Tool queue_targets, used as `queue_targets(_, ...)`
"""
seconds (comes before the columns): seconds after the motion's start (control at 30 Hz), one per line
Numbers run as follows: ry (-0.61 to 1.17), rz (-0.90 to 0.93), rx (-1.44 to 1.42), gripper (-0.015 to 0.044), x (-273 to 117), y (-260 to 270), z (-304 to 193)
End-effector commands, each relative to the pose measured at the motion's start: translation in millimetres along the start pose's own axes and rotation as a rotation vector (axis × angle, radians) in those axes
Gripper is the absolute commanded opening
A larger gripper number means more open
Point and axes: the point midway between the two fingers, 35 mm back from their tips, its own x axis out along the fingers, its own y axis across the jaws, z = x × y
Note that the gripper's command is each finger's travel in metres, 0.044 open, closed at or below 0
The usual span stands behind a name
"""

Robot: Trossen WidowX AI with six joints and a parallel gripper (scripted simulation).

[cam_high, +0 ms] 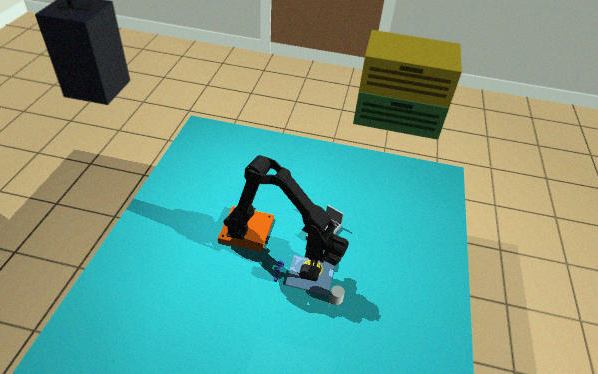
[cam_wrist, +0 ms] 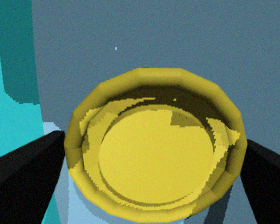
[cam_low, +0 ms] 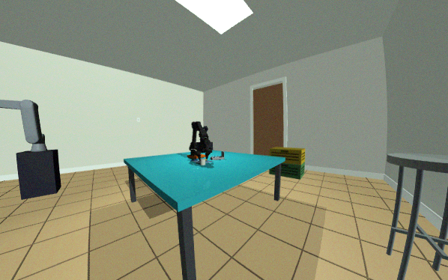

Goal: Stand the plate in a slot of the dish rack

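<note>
A yellow plate (cam_wrist: 156, 155) (cam_high: 320, 270) lies flat on a pale blue-grey mat (cam_high: 294, 281) (cam_wrist: 141, 40) on the teal table (cam_high: 167, 300) (cam_low: 185, 180). My gripper (cam_wrist: 153, 144) (cam_high: 311, 271) points straight down over the plate. It is open, with one black finger on each side of the plate's rim, close to it. I cannot tell whether the fingers touch the rim. The grey dish rack (cam_high: 336, 219) (cam_low: 220, 156) stands on the table a little behind the arm's forearm, apart from the plate.
A whitish cylinder (cam_high: 337, 295) (cam_low: 202, 162) stands just off the mat's front right corner. A small blue object (cam_high: 278, 270) lies at the mat's left edge. The arm's orange base (cam_high: 259, 227) is to the left. Crates and a dark box stand on the floor.
</note>
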Motion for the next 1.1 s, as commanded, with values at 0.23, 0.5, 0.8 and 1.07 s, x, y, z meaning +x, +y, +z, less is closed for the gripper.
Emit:
queue_targets(0.23,0.002,-0.004,-0.004,0.0271,0.4,-0.5,0.0)
queue_targets(0.5,0.002,-0.004,-0.004,0.0061,-30.5,-2.7,8.5)
queue_targets(0.8,-0.007,-0.006,0.0,0.0,-68.7,-4.5,15.8)
queue_targets(1.07,-0.005,-0.006,-0.001,0.0,-98.4,-5.2,19.3)
